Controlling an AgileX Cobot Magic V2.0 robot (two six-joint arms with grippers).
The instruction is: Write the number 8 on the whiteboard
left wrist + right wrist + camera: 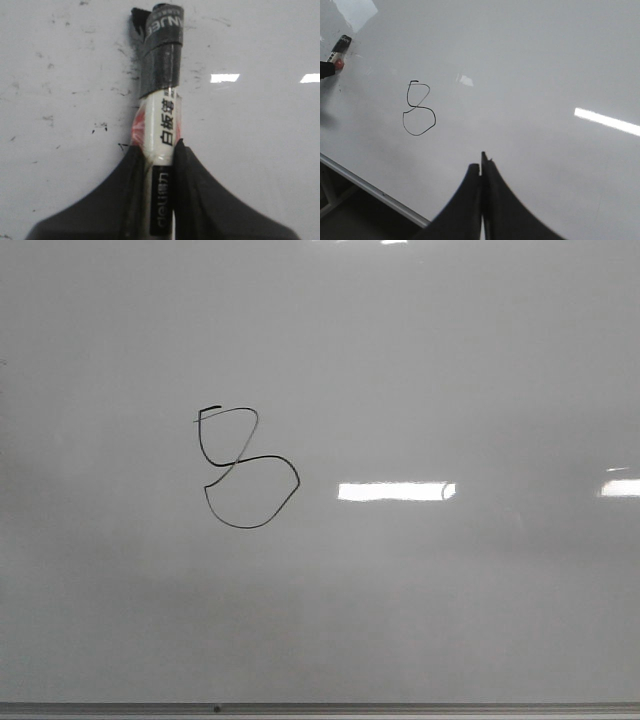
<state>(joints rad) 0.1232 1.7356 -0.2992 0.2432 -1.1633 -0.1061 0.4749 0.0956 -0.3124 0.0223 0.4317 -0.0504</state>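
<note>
A thin black hand-drawn number 8 stands on the glossy pale whiteboard, left of the middle; it also shows in the right wrist view. No gripper shows in the front view. My left gripper is shut on a white marker with a black taped cap, held over a smudged part of the whiteboard. That marker shows small at the edge of the right wrist view. My right gripper is shut and empty above the whiteboard, apart from the 8.
A thin grey metal edge strip runs along the board's near side; it also shows in the right wrist view, with dark floor beyond it. Bright rectangular light reflections lie on the board.
</note>
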